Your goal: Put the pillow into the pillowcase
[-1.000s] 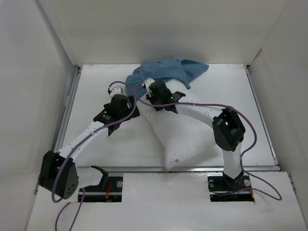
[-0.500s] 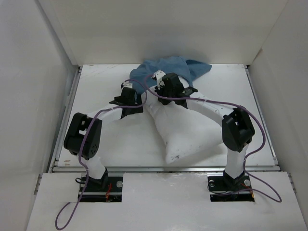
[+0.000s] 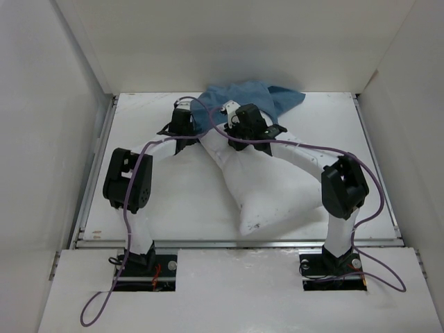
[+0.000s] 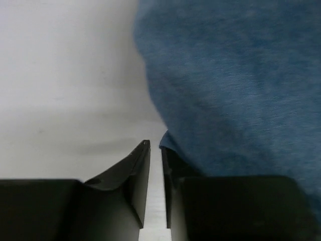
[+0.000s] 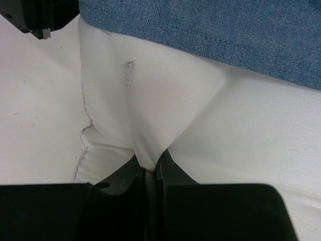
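The white pillow [image 3: 270,187] lies slanted across the table, its far end tucked under the slate-blue pillowcase [image 3: 243,97] bunched at the back. My right gripper [image 5: 149,165] is shut on a pinched fold of the pillow [image 5: 200,115] just below the pillowcase hem [image 5: 225,25]. My left gripper [image 4: 155,145] sits low at the pillowcase's left edge [image 4: 230,90]. Its jaws stand a narrow slit apart with bare table showing between them, and blue cloth drapes over the outside of the right finger. From above, the left gripper [image 3: 187,114] and the right gripper [image 3: 232,114] are close together.
White walls close in the table [image 3: 152,201] on the left, right and back. A metal rail [image 3: 236,243] runs along the near edge in front of the arm bases. Purple cables loop over both arms. The left gripper's body shows at the top left corner [image 5: 30,15] of the right wrist view.
The left arm has reached forward to the pillowcase's left edge and its jaws have narrowed from wide open. The right gripper has closed on the pillow fabric and moved slightly farther back.
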You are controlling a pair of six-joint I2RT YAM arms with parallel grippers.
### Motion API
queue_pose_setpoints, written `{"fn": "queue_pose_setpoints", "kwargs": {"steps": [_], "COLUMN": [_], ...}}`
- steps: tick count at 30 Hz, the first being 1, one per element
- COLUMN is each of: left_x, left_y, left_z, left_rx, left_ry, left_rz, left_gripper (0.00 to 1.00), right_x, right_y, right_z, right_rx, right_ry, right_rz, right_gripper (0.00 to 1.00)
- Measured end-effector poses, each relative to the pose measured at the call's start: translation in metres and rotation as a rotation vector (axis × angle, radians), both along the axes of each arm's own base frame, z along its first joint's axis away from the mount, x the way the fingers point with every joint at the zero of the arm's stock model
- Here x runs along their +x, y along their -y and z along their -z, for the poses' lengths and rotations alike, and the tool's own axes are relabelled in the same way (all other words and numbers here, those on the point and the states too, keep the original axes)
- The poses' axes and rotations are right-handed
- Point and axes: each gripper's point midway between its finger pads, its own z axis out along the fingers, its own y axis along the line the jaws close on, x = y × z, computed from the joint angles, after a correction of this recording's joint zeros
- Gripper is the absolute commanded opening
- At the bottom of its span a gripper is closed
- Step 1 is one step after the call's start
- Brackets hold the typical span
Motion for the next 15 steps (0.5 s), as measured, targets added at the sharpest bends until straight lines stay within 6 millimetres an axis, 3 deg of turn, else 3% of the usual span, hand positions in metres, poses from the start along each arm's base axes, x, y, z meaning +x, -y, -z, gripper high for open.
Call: {"fn": "queue_pose_setpoints", "kwargs": {"steps": [1,9,12,15], "left_x": [0.001,-0.008,-0.035,-0.067], "left_y": [0.004,0.037,0.065,0.107], "left_z": [0.001,-0.012,-0.039,-0.084], "left_rx": [-0.009,-0.067,-0.109,-0.159], "left_ry": [0.000,0.031,0.072,0.149], "left_rz": [0.023,0.151,0.235,0.347], "left_gripper": [0.00,0.00,0.00,0.00], "right_x": [0.000,0.009,0.014,0.019], "right_y": [0.000,0.001,0.005,0.018], "right_z": [0.000,-0.008,-0.021,-0.040], "right_rx": [0.001,0.072,0.165,0.264], "right_ry": [0.000,0.036,0.073,0.131], "right_rz": [-0.001,0.094,0.198,0.328], "right_gripper": [0.00,0.00,0.00,0.00]}}
